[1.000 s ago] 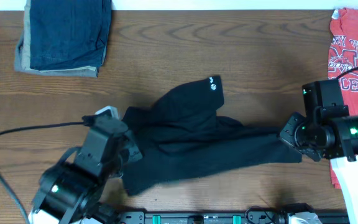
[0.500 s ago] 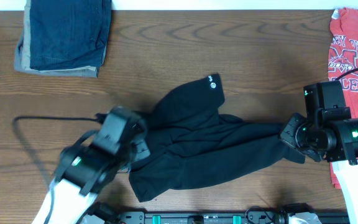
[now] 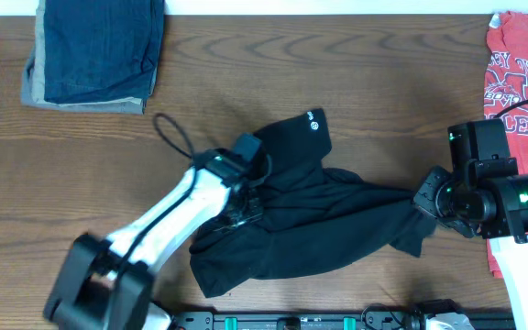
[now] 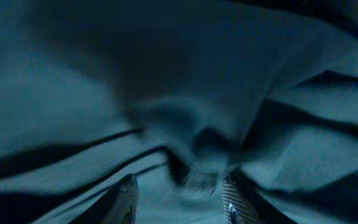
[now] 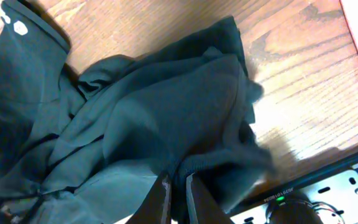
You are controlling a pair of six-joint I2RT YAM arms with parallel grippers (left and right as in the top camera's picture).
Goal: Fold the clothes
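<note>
Shirt (image 3: 319, 220) bunched on desk (image 3: 383, 92); right end effector (image 5: 177, 182) clamps its edge, left end effector (image 4: 179, 188) pressed into fabric, grip unclear.

A folded stack (image 3: 94, 55) of blue denim over grey-blue sits at the upper left of the wooden table (image 3: 383, 64) — a red printed T-shirt (image 3: 519, 55) lies along the right edge.
</note>
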